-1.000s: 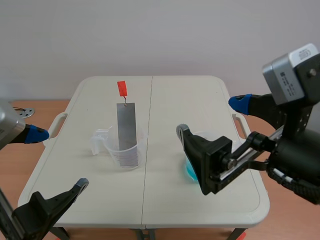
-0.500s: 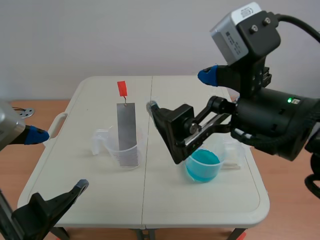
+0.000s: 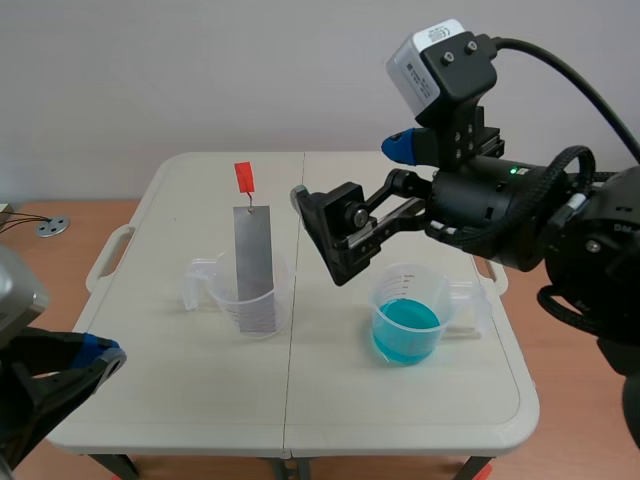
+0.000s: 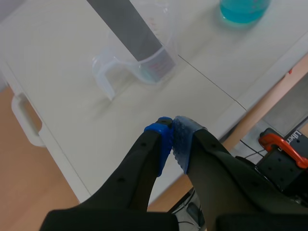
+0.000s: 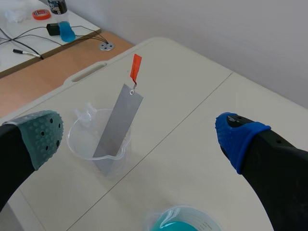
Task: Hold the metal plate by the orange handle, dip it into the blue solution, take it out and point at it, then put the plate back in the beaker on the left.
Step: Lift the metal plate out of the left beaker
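Beside table (image 4: 72, 110) edge, black device (image 4: 288, 169) lettered "Liber"; beaker (image 4: 161, 60) graduations illegible.

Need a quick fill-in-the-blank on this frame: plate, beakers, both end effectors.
The metal plate stands in the left beaker, topped by an ____ handle.
The right end effector, raised above the table, is ____.
The left end effector is ____ on nothing.
The second beaker holds ____ solution.
Missing words: orange; open; shut; blue.
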Motion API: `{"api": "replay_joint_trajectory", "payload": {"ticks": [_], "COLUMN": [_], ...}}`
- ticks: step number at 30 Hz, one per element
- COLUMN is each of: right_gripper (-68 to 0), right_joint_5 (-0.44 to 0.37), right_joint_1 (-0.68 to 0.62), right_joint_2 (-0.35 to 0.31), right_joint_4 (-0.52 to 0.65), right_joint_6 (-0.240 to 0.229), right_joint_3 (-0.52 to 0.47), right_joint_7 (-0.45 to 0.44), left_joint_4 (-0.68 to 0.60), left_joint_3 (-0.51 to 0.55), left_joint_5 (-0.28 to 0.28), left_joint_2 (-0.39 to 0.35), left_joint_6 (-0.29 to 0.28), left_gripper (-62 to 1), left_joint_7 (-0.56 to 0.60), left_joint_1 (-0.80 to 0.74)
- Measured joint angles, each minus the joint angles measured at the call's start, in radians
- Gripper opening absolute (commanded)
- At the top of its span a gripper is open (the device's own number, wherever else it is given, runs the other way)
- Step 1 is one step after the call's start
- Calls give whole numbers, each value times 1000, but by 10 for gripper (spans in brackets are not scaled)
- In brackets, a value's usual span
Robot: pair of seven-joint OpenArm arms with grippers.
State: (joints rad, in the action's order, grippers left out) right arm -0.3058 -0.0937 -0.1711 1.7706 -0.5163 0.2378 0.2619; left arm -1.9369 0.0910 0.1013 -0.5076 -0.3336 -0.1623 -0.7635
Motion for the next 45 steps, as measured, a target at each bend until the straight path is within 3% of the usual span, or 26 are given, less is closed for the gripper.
{"api": "replay_joint_trajectory", "payload": {"ticks": [8,15,19,26,34,45], "right_gripper": [-12,-12,-12,-12,-12,-12], "right_joint_5": [2,-25,-54,-54,-53,32], "right_joint_1": [113,187,208,267,386,500], "right_joint_2": [81,122,121,121,131,236], "right_joint_4": [0,-75,-195,-378,-581,-793], "right_joint_6": [0,0,-9,-115,-112,-112], "right_joint_3": [0,0,0,0,53,62], "right_joint_7": [220,225,148,-10,-100,-172], "left_joint_4": [0,83,165,307,422,446], "left_joint_3": [0,0,0,-8,-58,-78], "left_joint_5": [0,4,12,12,12,12], "left_joint_2": [0,0,0,0,0,0], "left_joint_6": [11,11,8,11,11,10], "left_gripper": [-590,-590,-590,-590,-590,-590], "left_joint_7": [-37,-28,-12,9,35,32], "left_joint_1": [-165,-303,-328,-319,-317,-317]}}
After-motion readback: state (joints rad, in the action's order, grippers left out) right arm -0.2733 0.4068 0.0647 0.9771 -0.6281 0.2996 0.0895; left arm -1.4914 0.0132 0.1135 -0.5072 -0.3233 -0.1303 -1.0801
